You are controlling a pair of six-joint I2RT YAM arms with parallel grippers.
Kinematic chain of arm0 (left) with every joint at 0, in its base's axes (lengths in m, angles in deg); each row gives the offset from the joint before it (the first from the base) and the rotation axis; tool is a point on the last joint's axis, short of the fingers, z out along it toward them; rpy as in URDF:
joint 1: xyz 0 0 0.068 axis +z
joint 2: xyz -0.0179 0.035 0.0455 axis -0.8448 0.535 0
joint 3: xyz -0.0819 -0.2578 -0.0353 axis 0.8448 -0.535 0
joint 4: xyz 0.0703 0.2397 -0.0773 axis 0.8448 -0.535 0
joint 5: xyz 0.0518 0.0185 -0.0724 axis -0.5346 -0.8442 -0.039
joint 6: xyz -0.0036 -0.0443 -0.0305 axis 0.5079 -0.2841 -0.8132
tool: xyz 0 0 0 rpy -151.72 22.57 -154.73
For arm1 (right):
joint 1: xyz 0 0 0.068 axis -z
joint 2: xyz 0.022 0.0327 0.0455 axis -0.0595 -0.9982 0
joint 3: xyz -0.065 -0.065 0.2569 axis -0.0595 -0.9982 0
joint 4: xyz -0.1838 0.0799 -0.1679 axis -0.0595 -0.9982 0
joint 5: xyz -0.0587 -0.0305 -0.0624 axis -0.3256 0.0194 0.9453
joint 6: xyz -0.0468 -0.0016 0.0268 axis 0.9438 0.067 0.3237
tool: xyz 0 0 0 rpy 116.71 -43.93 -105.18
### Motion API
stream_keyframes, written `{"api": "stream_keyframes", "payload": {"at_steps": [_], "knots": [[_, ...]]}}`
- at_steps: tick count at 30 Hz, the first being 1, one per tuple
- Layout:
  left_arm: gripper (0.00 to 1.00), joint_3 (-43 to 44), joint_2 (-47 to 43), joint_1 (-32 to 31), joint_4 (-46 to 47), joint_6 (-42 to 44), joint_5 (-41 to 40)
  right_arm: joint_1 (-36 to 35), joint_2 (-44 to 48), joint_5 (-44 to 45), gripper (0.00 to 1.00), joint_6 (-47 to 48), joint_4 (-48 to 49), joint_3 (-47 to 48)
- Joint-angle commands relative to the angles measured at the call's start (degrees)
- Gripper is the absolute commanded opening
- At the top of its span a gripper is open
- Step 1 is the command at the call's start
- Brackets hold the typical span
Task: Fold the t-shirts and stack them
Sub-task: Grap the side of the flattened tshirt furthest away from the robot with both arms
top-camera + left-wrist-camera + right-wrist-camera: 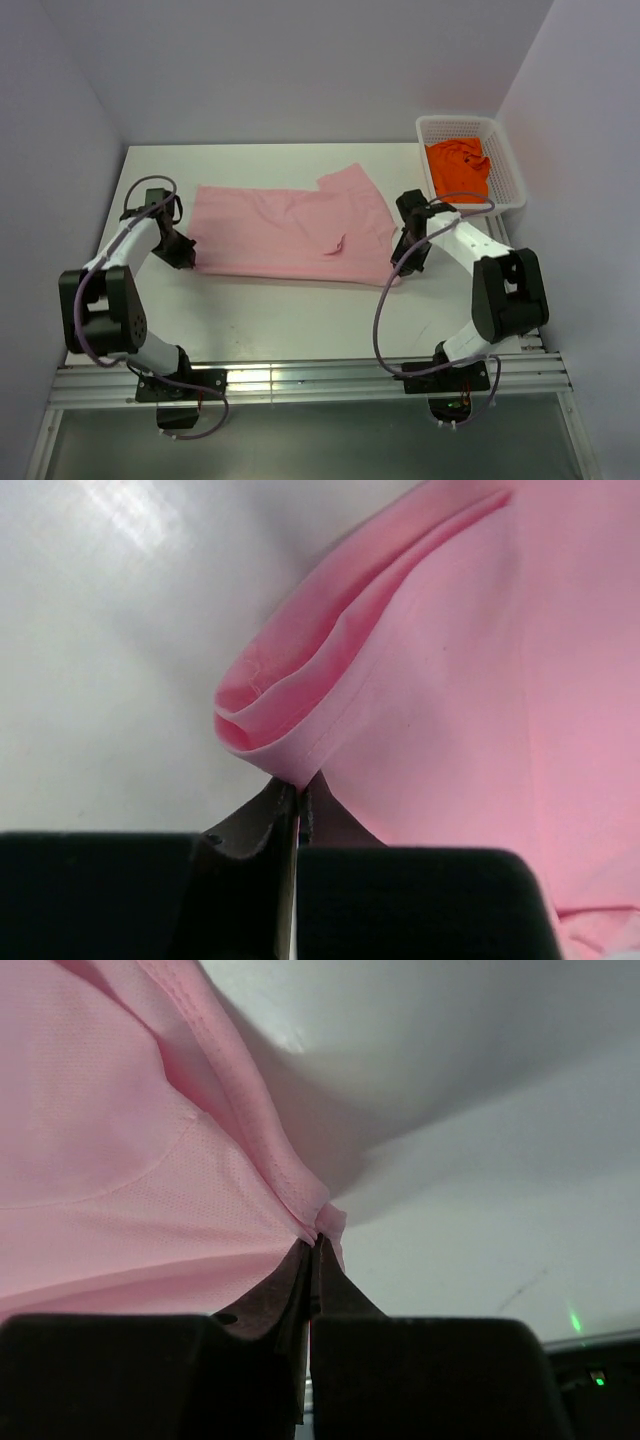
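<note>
The pale pink t-shirt (290,232) lies spread across the middle of the table, partly folded. My left gripper (186,256) is shut on its near left corner; in the left wrist view (297,785) the fingers pinch a rolled fold of the pink t-shirt (470,680). My right gripper (404,262) is shut on the near right corner, and the right wrist view (318,1242) shows the pink t-shirt's (110,1130) hem bunched between the closed tips. The bright orange t-shirt (459,166) lies crumpled in a basket at the back right.
A white plastic basket (505,160) stands at the table's back right corner. White walls enclose the table on the left, back and right. A metal rail (300,380) runs along the near edge by the arm bases.
</note>
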Motion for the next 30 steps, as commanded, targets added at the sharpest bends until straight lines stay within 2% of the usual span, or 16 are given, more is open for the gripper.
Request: {"api": "stream_keyframes", "payload": {"at_steps": [1, 4, 6, 7, 8, 10, 11, 12, 13, 18, 19, 22, 23, 25, 28, 30], "knots": [[0.05, -3.34, -8.86, 0.14, -5.07, -1.56, 0.96, 0.86, 5.54, 3.48, 0.0, 0.08, -6.29, -2.34], [0.07, -5.98, -14.5, -0.12, -8.76, -2.27, 3.33, 0.86, 8.62, 2.6, 0.0, 0.26, -9.1, -4.09], [0.14, -6.6, -16.62, -0.12, -12.27, -2.27, 4.3, 0.86, 10.82, 1.99, 0.02, 0.87, -11.47, -4.89], [0.21, -6.6, -18.55, -0.12, -13.07, -2.18, 4.92, 0.86, 11.7, 2.16, 0.35, 1.05, -12.45, -4.89], [0.42, -6.16, -19.52, -0.12, -14.12, -2.01, 5.53, 0.86, 13.18, 2.51, 0.59, 1.31, -13.5, -3.85], [0.61, -4.94, -21.54, -0.12, -16.5, -2.01, 7.03, 0.86, 14.86, 4.27, 0.93, 1.31, -16.05, -1.91], [0.86, -2.67, -21.99, -0.12, -17.11, -2.01, 7.21, 0.86, 15.3, 4.97, 0.95, 1.31, -16.76, 1.67], [0.96, -1.17, -21.91, -0.12, -17.38, -2.01, 7.21, 0.86, 15.05, 5.67, 0.95, 1.31, -17.29, 4.05], [0.99, 0.59, -20.95, -0.12, -17.12, -2.09, 7.29, 0.86, 14.35, 5.94, 0.95, 1.4, -17.64, 6.68], [0.99, 11.66, -13.49, 0.76, -7.12, -1.22, 8.61, 1.13, 0.49, 3.84, 0.95, 3.24, -14.14, 28.47], [0.98, 13.6, -8.77, 0.93, -4.58, -0.69, 8.96, 1.22, -2.68, 3.14, 0.95, 4.12, -13.95, 35.9], [0.96, 23.0, 1.95, 1.46, -1.31, 1.32, 9.75, 1.3, -16.12, 2.08, 0.95, 5.87, -15.18, 48.42], [0.95, 28.24, 4.7, 1.64, -0.34, 1.85, 10.02, 1.39, -23.29, 1.73, 0.94, 6.49, -15.79, 57.51], [0.93, 33.28, 12.26, 1.81, 0.37, 3.09, 11.24, 1.48, -30.53, 1.11, 0.94, 7.72, -18.34, 71.66], [0.92, 42.5, 19.81, 1.73, 0.9, 3.97, 13.26, 2.35, -46.07, -1.61, 0.93, 8.0, -20.72, 86.54], [0.92, 44.28, 22.29, 1.73, 1.86, 4.23, 14.41, 3.15, -48.4, -4.58, 0.92, 7.64, -16.97, 86.61]]}}
